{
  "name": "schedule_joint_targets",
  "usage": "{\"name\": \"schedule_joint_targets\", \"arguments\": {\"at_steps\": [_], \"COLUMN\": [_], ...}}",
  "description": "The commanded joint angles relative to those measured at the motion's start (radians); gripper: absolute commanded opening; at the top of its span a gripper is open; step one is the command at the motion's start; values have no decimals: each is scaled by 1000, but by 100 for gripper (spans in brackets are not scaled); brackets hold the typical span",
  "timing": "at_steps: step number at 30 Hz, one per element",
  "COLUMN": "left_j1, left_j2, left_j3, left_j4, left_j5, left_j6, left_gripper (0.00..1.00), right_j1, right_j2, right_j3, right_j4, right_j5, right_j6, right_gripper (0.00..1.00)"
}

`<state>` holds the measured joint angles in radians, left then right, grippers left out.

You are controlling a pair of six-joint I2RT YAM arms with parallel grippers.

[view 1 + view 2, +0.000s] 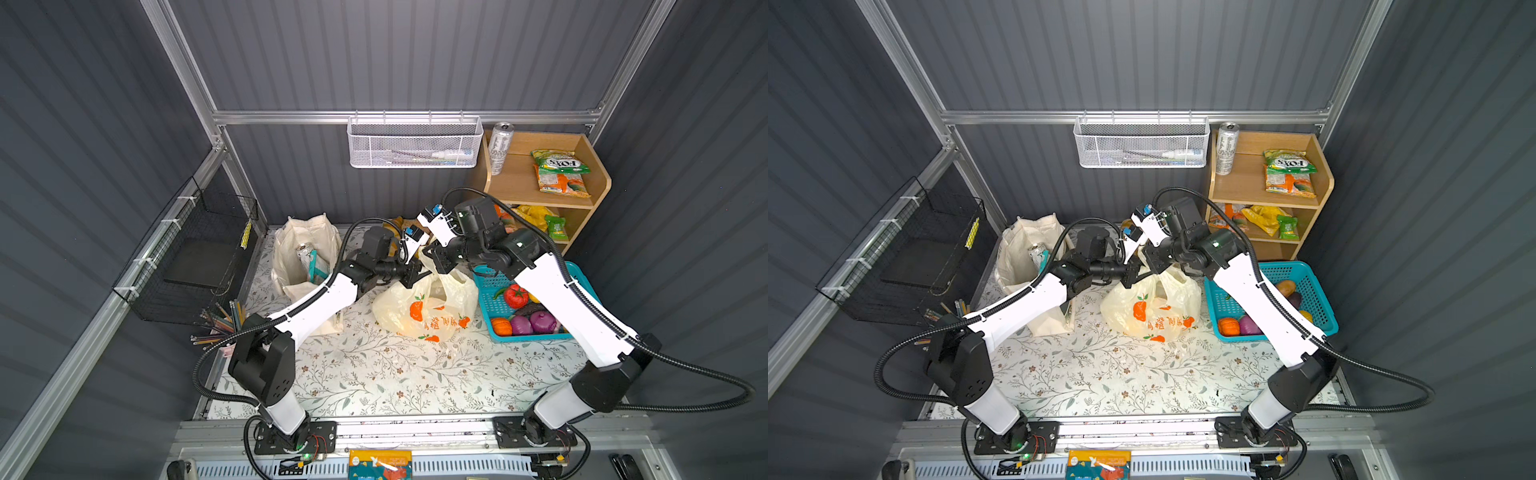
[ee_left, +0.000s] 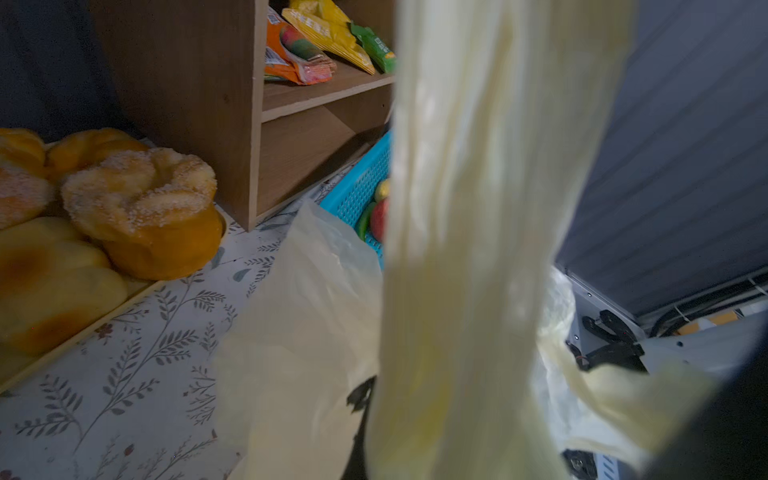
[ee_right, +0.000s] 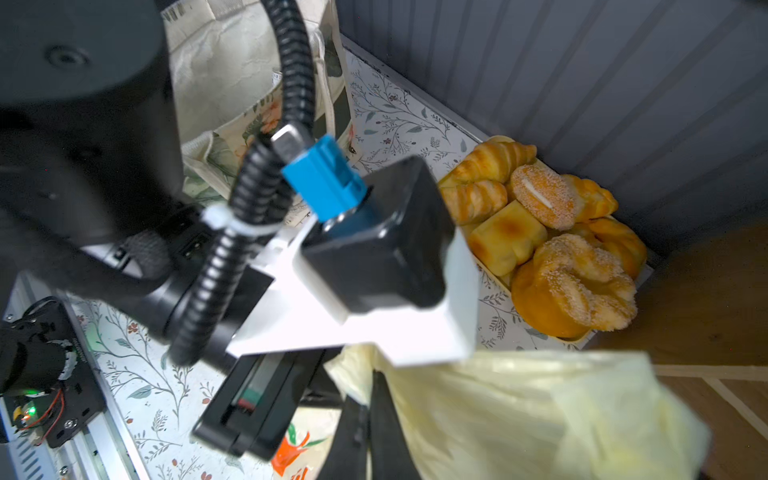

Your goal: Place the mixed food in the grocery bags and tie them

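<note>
The thin pale-yellow plastic bag stretches one handle taut from your left gripper, clamped on it. Your right gripper, just beside, pinches the other handle, and the bag's body lies below both.

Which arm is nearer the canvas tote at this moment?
Left. The left arm runs close alongside the canvas tote. The right arm reaches in over the teal basket, on the far side of the plastic bag from it.

You have grey ribbed walls behind the fingers | floral tabletop beneath them | wooden shelf to their right | black wire basket far left.
</note>
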<state>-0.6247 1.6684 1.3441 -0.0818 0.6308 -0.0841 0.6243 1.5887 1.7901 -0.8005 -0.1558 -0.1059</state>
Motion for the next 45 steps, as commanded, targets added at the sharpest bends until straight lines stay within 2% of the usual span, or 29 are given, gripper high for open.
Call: {"name": "schedule_joint_targets", "arguments": {"at_steps": [1,8,13,17,25,32,38,45], "left_j1": [6,11,18,26,33,33,44,78], "left_j2": [-25,-26,-1,10,-12,-30,-37,-49], "left_j3": [-13,-31,0,18,-7,-25,-34,-43], "left_j4": [-2,-20,-61,-76,-14,36,4,-135], "left_j5": [133,218,266,252,214,247,305,373], "left_j6": [108,157,176,167,127,99,119,195], "left_gripper": [0,1,15,21,25,29,31,34], "right_j1": [-42,-58,-58,-57,-38,-15,-15,-14], "right_j2": [23,34,11,-28,-139,-120,-86,-69], "right_j3": [-21,-63,-111,-145,-247,-253,-248,-256], "right_j4": [58,109,138,163,219,232,234,227], "right_j5": [20,23,47,10,-77,-109,-100,-89], "right_j6": [7,30,34,37,81,94,81,76], "right_gripper": [0,0,0,0,0,0,0,0]}}
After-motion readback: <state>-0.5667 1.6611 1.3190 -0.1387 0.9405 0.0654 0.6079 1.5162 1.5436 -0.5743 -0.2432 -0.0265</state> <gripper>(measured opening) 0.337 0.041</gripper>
